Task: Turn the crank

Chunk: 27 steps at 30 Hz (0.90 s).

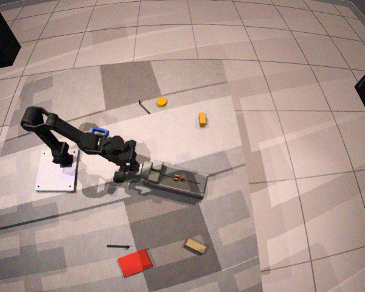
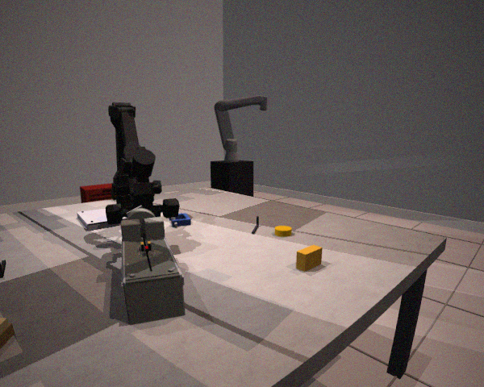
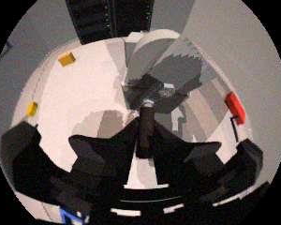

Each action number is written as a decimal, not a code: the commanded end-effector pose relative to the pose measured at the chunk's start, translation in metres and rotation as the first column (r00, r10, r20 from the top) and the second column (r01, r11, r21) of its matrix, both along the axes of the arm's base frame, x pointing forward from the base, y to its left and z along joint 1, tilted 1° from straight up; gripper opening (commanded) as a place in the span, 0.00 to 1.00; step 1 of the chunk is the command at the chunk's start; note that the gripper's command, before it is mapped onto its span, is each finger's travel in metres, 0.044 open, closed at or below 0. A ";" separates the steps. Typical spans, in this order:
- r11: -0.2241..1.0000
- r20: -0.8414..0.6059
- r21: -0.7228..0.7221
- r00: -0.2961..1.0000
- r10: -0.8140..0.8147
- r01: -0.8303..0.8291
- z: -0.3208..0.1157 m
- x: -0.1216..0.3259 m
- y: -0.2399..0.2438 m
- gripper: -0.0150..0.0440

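In the exterior view, the pincer's fingertips are hidden.
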<state>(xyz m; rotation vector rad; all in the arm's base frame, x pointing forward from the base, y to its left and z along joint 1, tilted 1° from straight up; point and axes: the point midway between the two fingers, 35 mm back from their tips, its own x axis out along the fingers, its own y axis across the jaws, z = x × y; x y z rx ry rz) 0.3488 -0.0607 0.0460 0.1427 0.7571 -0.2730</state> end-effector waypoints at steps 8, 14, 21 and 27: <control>1.000 -0.013 -0.011 1.000 -0.021 0.021 -0.004 -0.003 -0.009 0.25; 1.000 -0.013 -0.011 1.000 -0.021 0.021 -0.004 -0.003 -0.011 0.25; 1.000 -0.013 -0.011 1.000 -0.021 0.021 -0.004 -0.004 -0.012 0.25; 1.000 -0.013 -0.011 1.000 -0.021 0.021 -0.004 -0.004 -0.013 0.25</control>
